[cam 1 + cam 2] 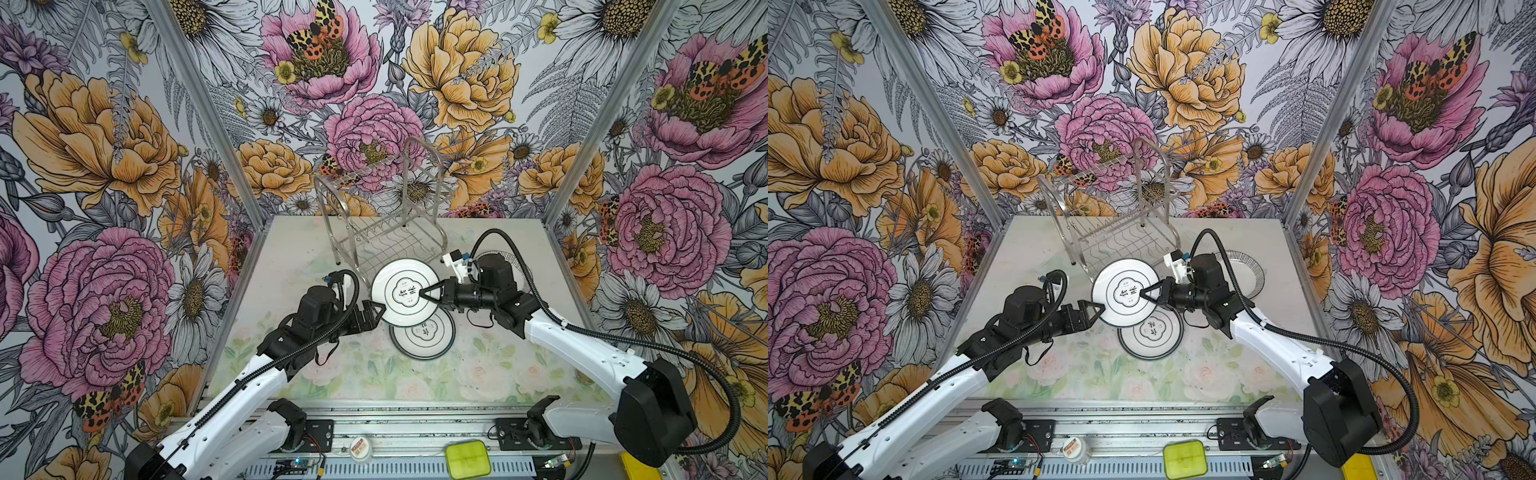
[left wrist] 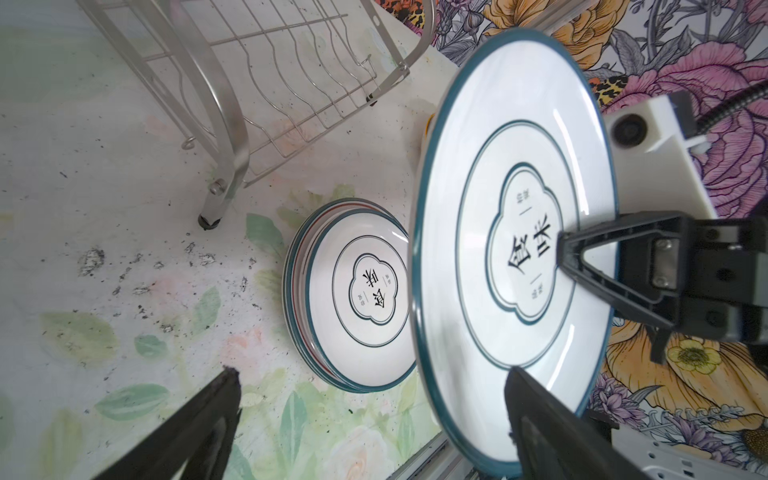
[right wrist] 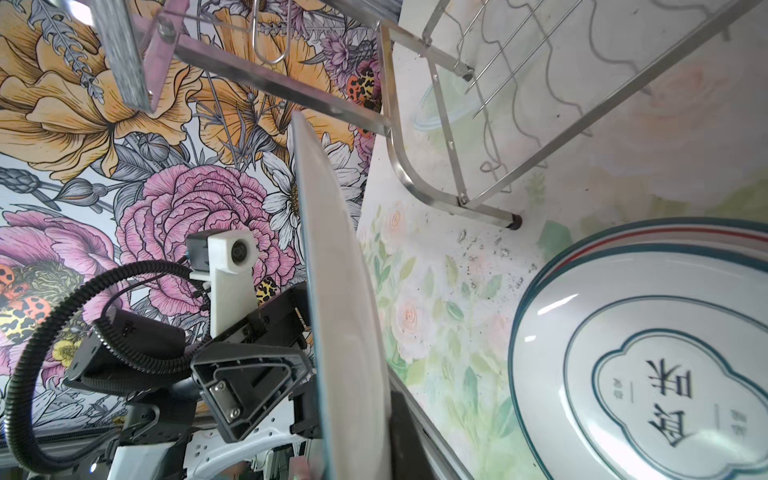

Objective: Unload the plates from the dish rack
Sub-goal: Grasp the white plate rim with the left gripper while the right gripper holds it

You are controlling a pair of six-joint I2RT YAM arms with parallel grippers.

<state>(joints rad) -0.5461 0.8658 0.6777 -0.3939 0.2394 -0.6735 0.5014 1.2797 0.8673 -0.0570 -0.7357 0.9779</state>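
Note:
A white plate with a teal rim and a cloud emblem (image 1: 395, 305) (image 1: 1121, 309) hangs tilted in front of the dish rack (image 1: 382, 216) (image 1: 1113, 224). My right gripper (image 1: 422, 293) (image 1: 1142, 294) is shut on its right edge; in the right wrist view this plate (image 3: 340, 291) shows edge-on. My left gripper (image 1: 380, 307) (image 1: 1100, 309) (image 2: 374, 399) stands open, and the plate's left rim (image 2: 511, 166) lies between its fingers. A stack of like plates (image 1: 424, 343) (image 2: 353, 299) (image 3: 648, 374) lies flat on the table below. The rack's tiers show no plates.
A plate with a striped rim (image 1: 1252, 272) lies on the table behind the right arm. Flowered walls close in the left, right and back. A metal rail with a green box (image 1: 467, 459) runs along the front edge.

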